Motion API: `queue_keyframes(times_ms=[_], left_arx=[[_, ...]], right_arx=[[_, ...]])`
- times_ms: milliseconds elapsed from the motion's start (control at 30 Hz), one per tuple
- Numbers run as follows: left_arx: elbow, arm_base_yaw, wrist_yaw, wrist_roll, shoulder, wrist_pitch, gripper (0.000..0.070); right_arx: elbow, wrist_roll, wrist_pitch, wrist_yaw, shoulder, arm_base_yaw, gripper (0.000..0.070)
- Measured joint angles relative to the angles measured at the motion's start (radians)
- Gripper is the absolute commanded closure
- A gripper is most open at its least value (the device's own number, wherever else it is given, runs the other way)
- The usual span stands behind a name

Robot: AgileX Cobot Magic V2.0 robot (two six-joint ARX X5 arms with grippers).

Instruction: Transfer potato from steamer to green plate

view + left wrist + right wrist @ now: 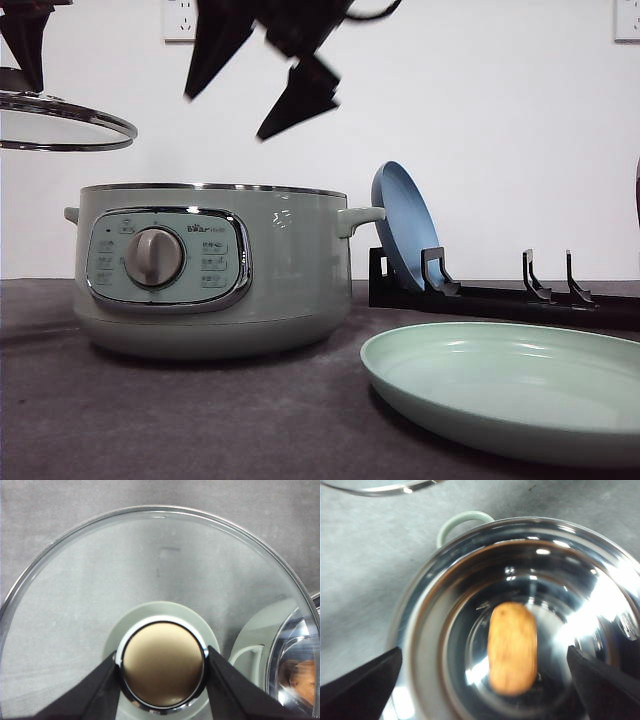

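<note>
The steamer (200,270) is pale sage green, its control panel (168,259) ringed in bright chrome with a grey dial (154,257) and faint white markings. Inside, its bowl is mirror-bright silver, and the potato (513,648) lying there is matte orange-brown. The green plate (510,385) is plain pale mint with no pattern; the plate (405,225) standing in the black rack (500,295) is soft blue. The lid (150,580) is clear glass with a silver rim and a tan, chrome-edged knob (163,665). Both claws, left (162,680) and right (485,680), are black. The bench (200,420) is dark grey; the wall (480,120) is white.
</note>
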Motion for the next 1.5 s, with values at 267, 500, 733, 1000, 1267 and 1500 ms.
queue_keyframes(times_ms=[267, 500, 733, 1000, 1267, 1500], left_arx=[[0.000, 0.000, 0.000, 0.000, 0.000, 0.000, 0.0697], [0.000, 0.000, 0.000, 0.000, 0.000, -0.001, 0.0697], [0.000, 0.000, 0.000, 0.000, 0.000, -0.001, 0.0697], [0.000, 0.000, 0.000, 0.000, 0.000, -0.001, 0.0697], [0.000, 0.000, 0.000, 0.000, 0.000, -0.001, 0.0697], [0.000, 0.000, 0.000, 0.000, 0.000, -0.001, 0.0697]], right_arx=[[0.002, -0.061, 0.036, 0.051, 0.119, 0.014, 0.0046], [0.002, -0.092, 0.047, 0.100, 0.165, 0.026, 0.0046], [0.003, -0.108, 0.046, 0.104, 0.199, 0.037, 0.0119], [0.003, -0.108, 0.037, 0.106, 0.203, 0.040, 0.0390], [0.006, -0.100, 0.039, 0.106, 0.204, 0.041, 0.0455], [0.204, -0.078, -0.154, 0.106, 0.212, 0.040, 0.0455]])
